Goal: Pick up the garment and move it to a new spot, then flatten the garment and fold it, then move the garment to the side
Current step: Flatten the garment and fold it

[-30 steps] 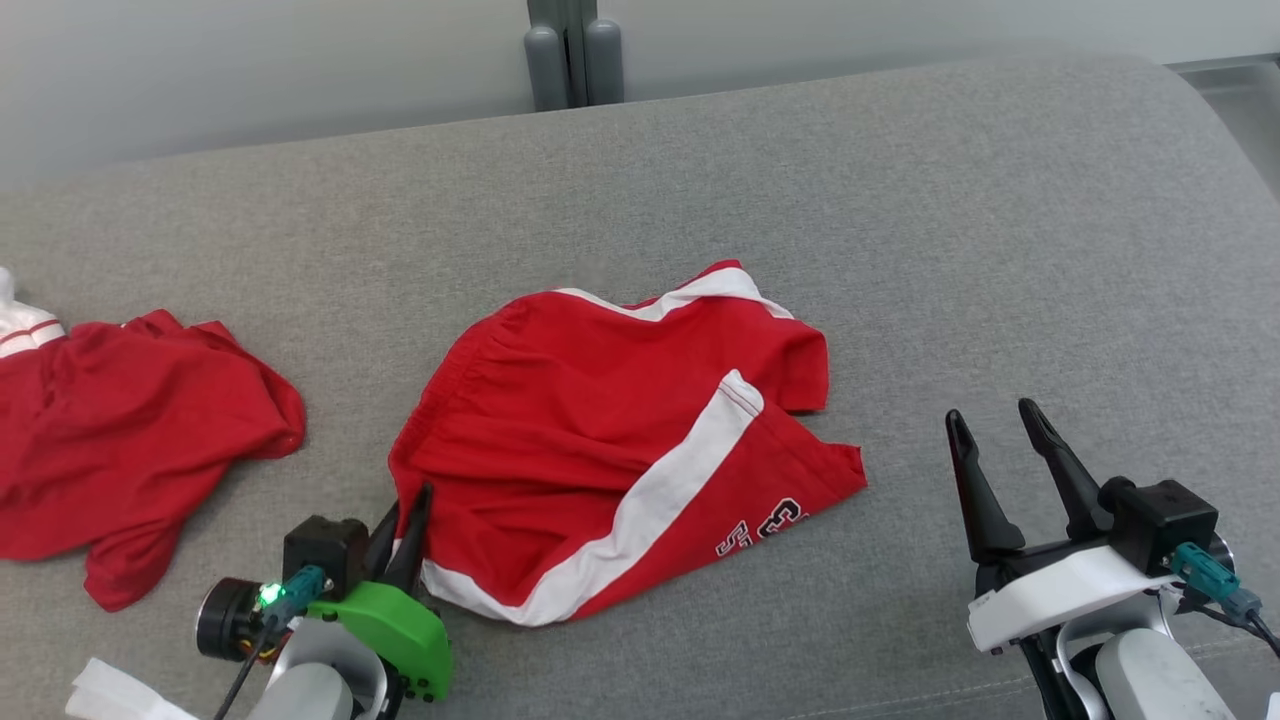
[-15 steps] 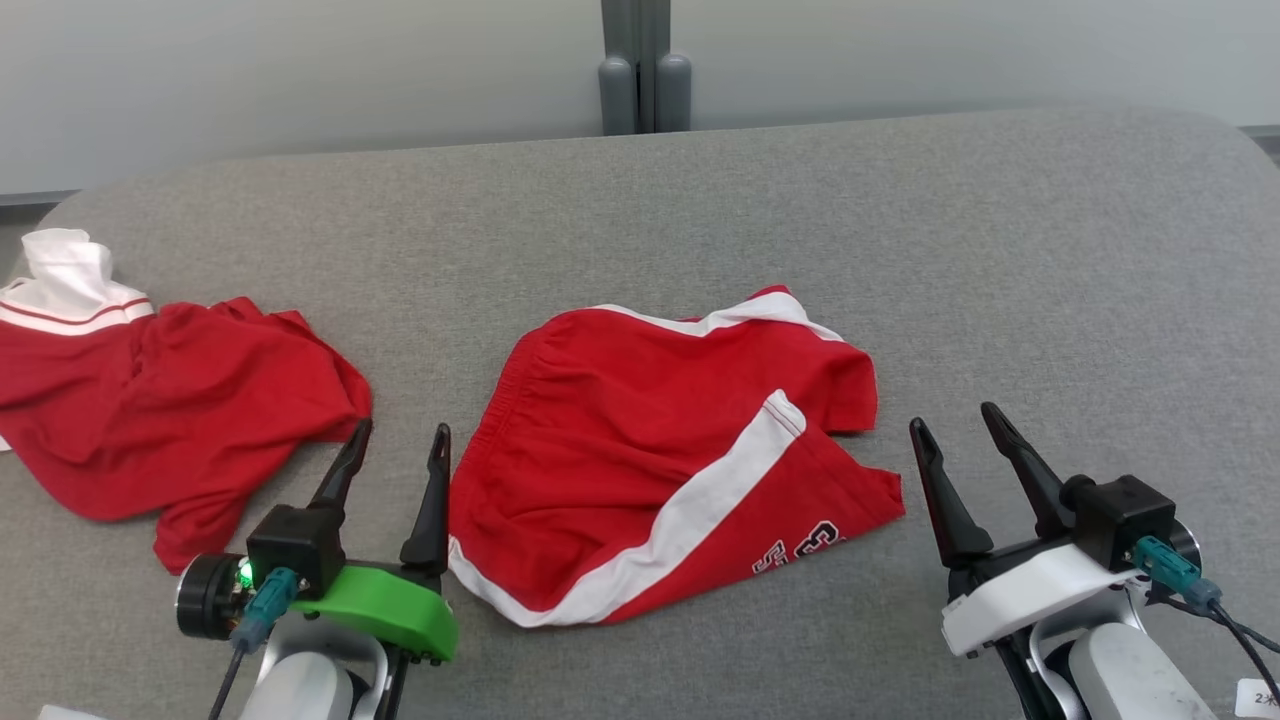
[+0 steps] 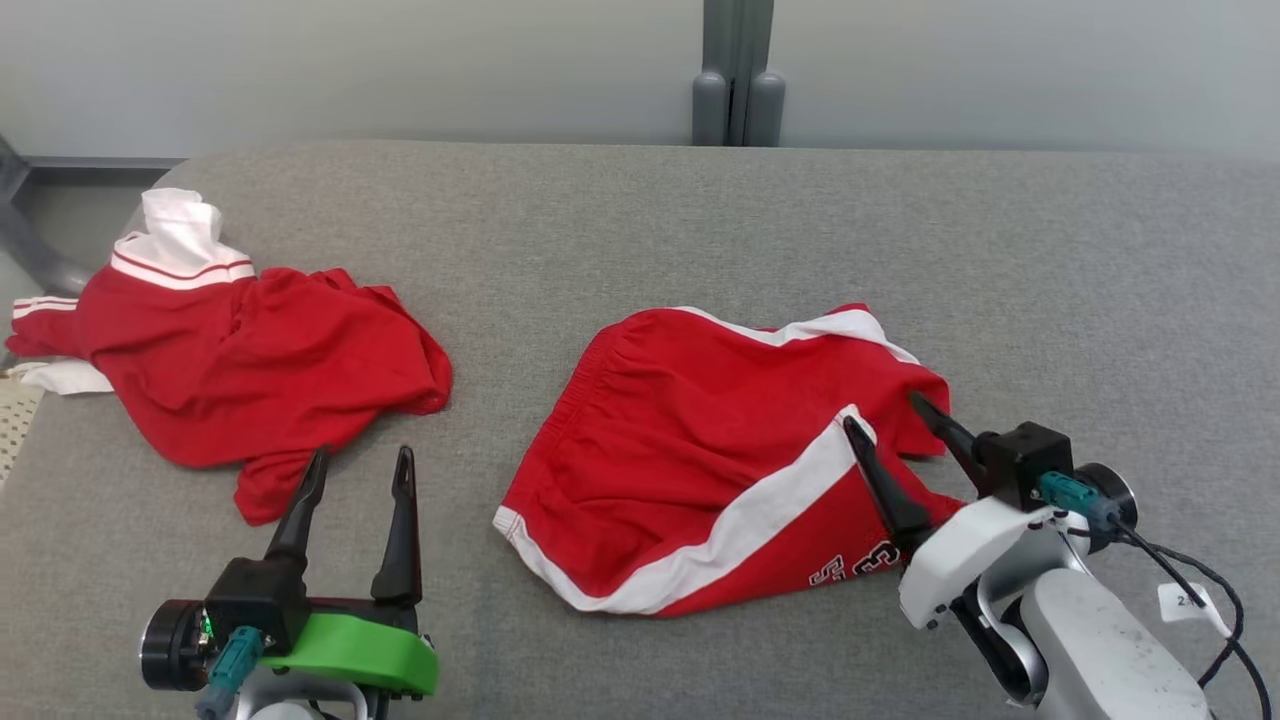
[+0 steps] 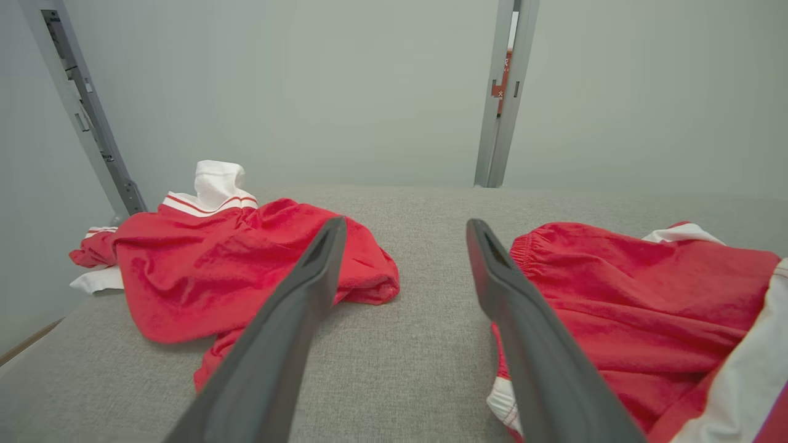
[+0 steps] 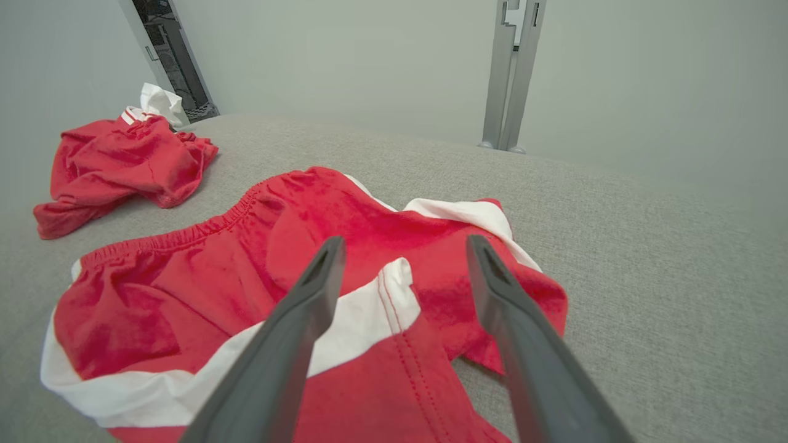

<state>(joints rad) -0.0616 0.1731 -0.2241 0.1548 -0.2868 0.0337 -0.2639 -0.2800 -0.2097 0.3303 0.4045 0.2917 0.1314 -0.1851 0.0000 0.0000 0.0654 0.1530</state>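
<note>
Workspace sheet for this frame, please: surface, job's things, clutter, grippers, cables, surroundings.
Surface: grey fabric pad, no stains seen.
Job's things: red shorts, unfolded, wrinkled, right corner turned over.
Clutter: second red garment, crumpled at the left, apart from the shorts.
Grippers: left gripper open over bare pad between the garments, empty; right gripper open above the shorts' right edge, contact unclear.
Cables: black cable loops off the right wrist, clear of the cloth.
Surroundings: plain wall and grey metal post behind the pad.
</note>
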